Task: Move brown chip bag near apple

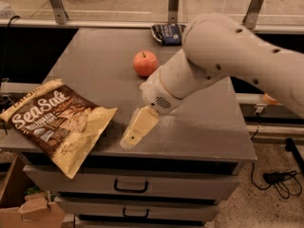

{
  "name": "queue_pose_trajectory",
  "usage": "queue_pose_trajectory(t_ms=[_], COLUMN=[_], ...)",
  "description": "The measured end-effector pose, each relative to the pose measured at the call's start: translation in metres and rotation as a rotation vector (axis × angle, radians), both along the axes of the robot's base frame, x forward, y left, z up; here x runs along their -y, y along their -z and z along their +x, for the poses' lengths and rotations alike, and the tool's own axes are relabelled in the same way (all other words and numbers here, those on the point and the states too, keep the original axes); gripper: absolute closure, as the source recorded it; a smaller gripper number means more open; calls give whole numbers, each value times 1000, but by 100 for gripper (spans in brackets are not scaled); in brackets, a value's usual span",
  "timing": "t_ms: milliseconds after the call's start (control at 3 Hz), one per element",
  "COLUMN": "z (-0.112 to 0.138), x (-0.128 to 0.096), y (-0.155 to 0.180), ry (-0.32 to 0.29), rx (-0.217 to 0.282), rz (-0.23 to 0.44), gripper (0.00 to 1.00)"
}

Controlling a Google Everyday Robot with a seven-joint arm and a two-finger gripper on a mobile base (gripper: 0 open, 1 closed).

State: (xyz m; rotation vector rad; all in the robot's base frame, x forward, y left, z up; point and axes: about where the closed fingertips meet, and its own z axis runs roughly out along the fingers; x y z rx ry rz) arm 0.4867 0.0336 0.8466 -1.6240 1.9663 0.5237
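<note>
The brown chip bag [57, 119] lies flat at the front left corner of the grey cabinet top [95, 65], its cream lower edge hanging over the front. The red-orange apple [145, 63] stands near the middle back of the top. My gripper [137, 128] hangs over the front middle of the top, just right of the bag's right corner and in front of the apple. It touches neither one. The white arm [228, 56] reaches in from the right.
A dark blue snack bag [167, 33] lies at the back edge, partly behind my arm. The cabinet has drawers [128, 186] below its front edge. A cardboard box [28, 208] sits on the floor at lower left. Cables [280, 179] lie on the floor at right.
</note>
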Motion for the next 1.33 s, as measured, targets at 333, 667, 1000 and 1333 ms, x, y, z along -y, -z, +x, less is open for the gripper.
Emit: queue_pose_trajectory(t_ms=[333, 667, 1000, 1333], z=[7, 4, 1, 0], x=[-38, -73, -97, -101], y=[3, -1, 11, 19], ry=[3, -30, -50, -37], rx=[-22, -46, -89, -111], rz=[79, 136, 156, 165], gripper=[0, 0, 15, 37])
